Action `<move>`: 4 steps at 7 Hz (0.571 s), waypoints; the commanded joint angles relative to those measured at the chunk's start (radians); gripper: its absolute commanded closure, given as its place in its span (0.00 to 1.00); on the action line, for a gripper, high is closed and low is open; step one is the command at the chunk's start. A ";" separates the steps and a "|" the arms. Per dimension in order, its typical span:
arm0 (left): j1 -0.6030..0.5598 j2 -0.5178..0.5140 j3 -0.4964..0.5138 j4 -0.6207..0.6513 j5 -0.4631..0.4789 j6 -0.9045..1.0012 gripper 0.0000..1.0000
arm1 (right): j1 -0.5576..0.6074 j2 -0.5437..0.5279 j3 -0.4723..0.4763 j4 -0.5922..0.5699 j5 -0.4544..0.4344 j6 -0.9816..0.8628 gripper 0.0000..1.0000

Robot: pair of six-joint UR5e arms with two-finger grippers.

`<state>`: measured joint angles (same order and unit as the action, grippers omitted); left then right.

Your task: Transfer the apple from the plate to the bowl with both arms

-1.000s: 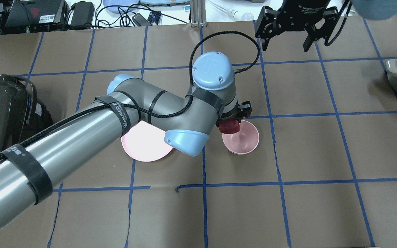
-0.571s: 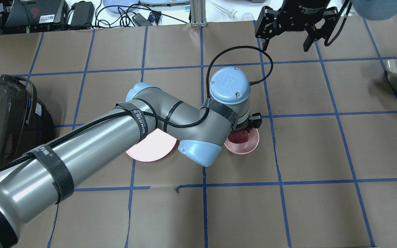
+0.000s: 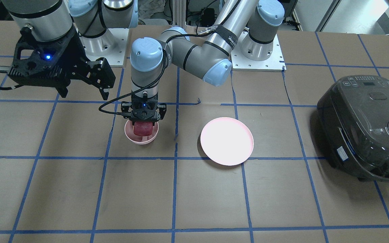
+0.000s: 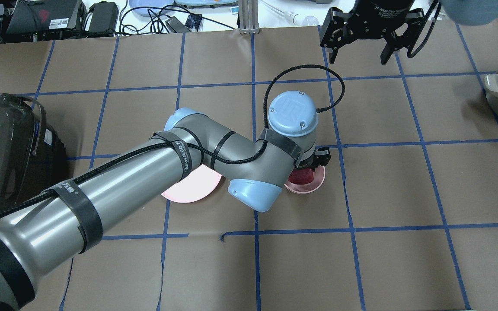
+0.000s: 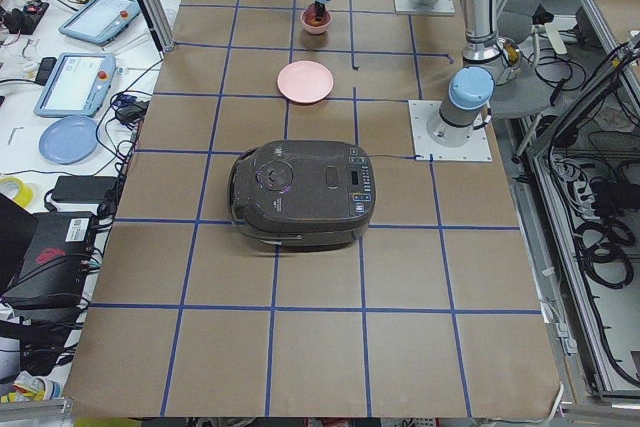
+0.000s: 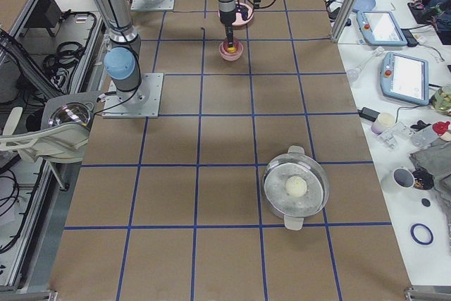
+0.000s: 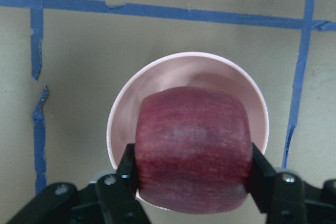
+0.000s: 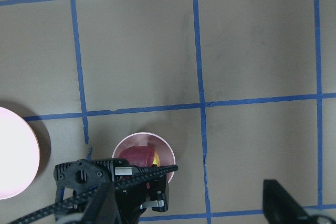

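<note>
the apple (image 7: 191,148) is pinched between the two fingers of the left gripper (image 3: 143,122), sunk inside the rim of the bowl (image 7: 157,74); whether it touches the bowl's floor cannot be told. in the left wrist view it reads as a squat barrel, its broader span running finger to finger. no stem or calyx shows, so which way its core points cannot be told. that view shows only dark red skin. the right wrist and exterior right views show the yellowish patch on the side turned toward the tabletop's right end. the bowl stands upright about mid-tabletop (image 3: 194,202), well apart from every edge. the plate (image 3: 226,141) lies near it on the side toward the left end, not touching. open brown tabletop runs from both toward the operators' edge. a dark rice cooker (image 3: 366,128) sits further toward the left end. a metal pot (image 6: 296,187) with a pale ball in it stands toward the right end, seen whole only in the exterior right view. the right gripper (image 4: 358,48) hangs high, off the bowl toward the operators' edge, its fingers spread with nothing between them. in the overhead view the left arm's wrist covers most of the bowl and part of the plate; the front-facing view shows the plate whole and the bowl partly hidden by the gripper and apple.
</note>
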<state>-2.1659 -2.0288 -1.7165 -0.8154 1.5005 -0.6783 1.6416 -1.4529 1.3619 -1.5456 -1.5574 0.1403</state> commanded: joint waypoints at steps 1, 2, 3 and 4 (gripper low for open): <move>-0.002 0.011 0.003 0.001 0.001 -0.001 0.20 | 0.001 0.000 0.000 0.001 0.000 -0.001 0.00; -0.002 0.030 0.000 0.002 0.001 0.000 0.03 | 0.000 0.000 0.000 0.001 0.000 -0.001 0.00; 0.000 0.041 -0.014 -0.004 0.004 0.017 0.00 | 0.000 0.000 0.000 0.001 0.000 -0.001 0.00; 0.009 0.051 -0.015 0.002 0.003 0.022 0.00 | 0.000 0.000 0.000 0.004 0.000 -0.001 0.00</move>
<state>-2.1638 -1.9908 -1.7263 -0.8157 1.5034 -0.6651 1.6417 -1.4527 1.3622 -1.5439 -1.5570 0.1396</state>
